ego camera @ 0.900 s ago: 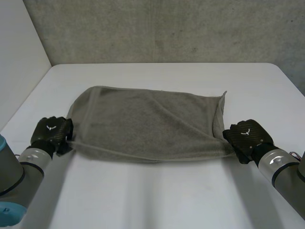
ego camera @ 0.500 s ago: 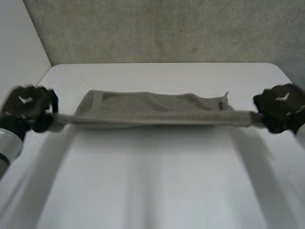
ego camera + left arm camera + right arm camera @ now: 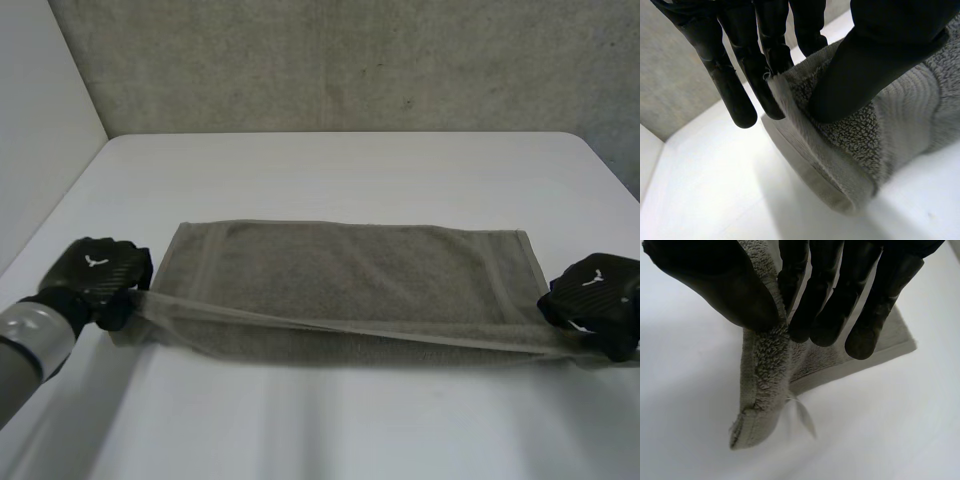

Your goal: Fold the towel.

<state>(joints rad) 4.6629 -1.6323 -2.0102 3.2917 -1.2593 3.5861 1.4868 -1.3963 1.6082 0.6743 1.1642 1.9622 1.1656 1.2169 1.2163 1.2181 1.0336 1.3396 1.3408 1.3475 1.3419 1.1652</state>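
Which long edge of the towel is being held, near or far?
The near edge of the towel: left hand and right hand pinch its corners, stretching it between them. The far edge lies flat on the table, untouched.

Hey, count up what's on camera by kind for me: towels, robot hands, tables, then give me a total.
Towel: 1, the grey towel
Hands: 2, the left hand and right hand, each pinching the towel
Table: 1, the white table
Total: 4

A plain grey-brown towel (image 3: 350,270) lies on the white table (image 3: 330,165), between black hands.
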